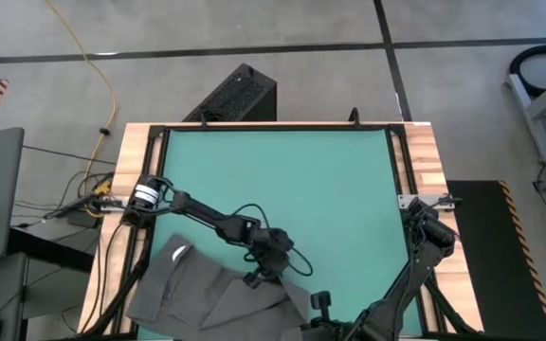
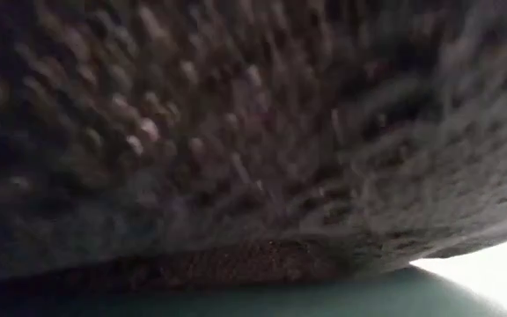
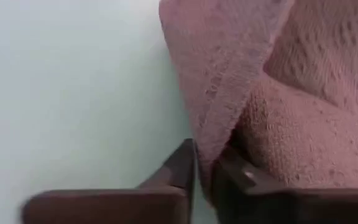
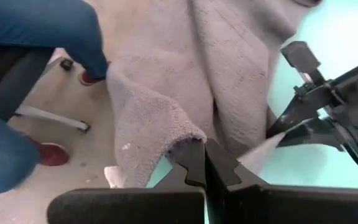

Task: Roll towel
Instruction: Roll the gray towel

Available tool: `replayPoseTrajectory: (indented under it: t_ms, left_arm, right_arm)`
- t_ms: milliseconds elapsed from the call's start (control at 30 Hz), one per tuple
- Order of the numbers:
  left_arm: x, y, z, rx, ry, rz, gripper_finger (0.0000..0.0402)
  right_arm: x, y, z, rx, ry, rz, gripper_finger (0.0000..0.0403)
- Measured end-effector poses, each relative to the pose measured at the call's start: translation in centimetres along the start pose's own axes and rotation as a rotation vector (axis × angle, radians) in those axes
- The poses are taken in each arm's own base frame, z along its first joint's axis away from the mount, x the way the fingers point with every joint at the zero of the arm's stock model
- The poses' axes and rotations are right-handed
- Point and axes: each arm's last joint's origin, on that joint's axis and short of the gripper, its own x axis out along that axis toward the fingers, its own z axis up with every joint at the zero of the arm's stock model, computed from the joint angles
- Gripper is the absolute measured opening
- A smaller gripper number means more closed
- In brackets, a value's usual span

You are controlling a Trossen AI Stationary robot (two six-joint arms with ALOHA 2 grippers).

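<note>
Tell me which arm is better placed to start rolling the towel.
Probably both together, left leading. The left gripper is shut on a raised fold of the towel over the green mat; the right gripper pinches the towel's edge at the table's near side.

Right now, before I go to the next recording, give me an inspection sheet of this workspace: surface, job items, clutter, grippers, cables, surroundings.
Surface: green mat on a wooden table; its far part lies bare.
Job's things: towel, dark grey and rumpled, at the near edge on the left arm's side, not rolled; one fold hangs over the table edge in the right wrist view; white tag showing.
Clutter: nothing seen.
Grippers: left gripper shut on a towel edge; right gripper shut on a towel fold at the near edge.
Cables: yellow cable on the floor; dark leads beside the left arm's base.
Surroundings: black box beyond the table; a person's legs in jeans off its near edge.
</note>
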Motion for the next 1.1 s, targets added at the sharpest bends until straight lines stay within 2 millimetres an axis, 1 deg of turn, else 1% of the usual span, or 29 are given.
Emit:
replayPoseTrajectory:
  t_ms: [33,200,300,367,467,567,633,700,800,900,967,1100]
  left_arm:
    - [-0.4,0.0,0.3,-0.002,0.038,0.013,0.0011]
    - [-2.9,-0.5,2.1,0.033,0.224,0.132,0.0002]
    - [-5.8,-1.0,3.8,0.038,0.272,0.216,0.0001]
    - [-8.8,-1.5,5.5,0.045,0.279,0.283,0.0]
    - [-14.0,-2.8,7.5,0.05,0.286,0.391,0.0]
    - [-20.2,-4.9,9.2,0.054,0.22,0.537,0.0]
    - [-24.5,-6.3,10.0,0.057,0.137,0.649,0.0]
    - [-28.2,-7.8,10.4,0.055,0.053,0.742,0.0]
    - [-33.0,-9.6,10.6,0.053,-0.071,0.854,0.0]
    - [-36.5,-11.0,10.5,0.075,-0.145,0.928,0.0]
    - [-38.1,-11.6,10.5,0.096,-0.165,0.974,0.0]
    - [-41.3,-12.4,11.3,0.131,-0.22,1.075,0.0]
  right_arm:
    - [0.0,0.0,0.0,0.002,-0.009,-0.016,0.001]
    - [0.2,-1.0,-0.1,0.025,-0.01,-0.123,0.001]
    - [0.3,-2.1,-0.5,0.069,0.036,-0.196,0.0008]
    - [0.3,-3.2,-0.8,0.09,0.083,-0.263,0.0007]
    - [0.1,-4.8,-0.9,0.107,0.128,-0.365,0.0006]
    - [-0.8,-6.7,-0.3,0.083,0.137,-0.484,0.0006]
    - [-1.5,-7.8,0.6,0.078,0.096,-0.538,0.0005]
    - [-2.6,-9.0,1.9,0.004,0.044,-0.563,0.0005]
    - [-4.8,-11.5,4.1,0.016,-0.05,-0.627,0.0005]
    - [-6.9,-13.8,5.7,-0.011,-0.109,-0.676,0.0005]
    - [-8.1,-15.4,6.7,-0.043,-0.14,-0.746,0.0004]
    - [-10.6,-19.1,8.2,-0.15,-0.178,-0.982,0.0004]
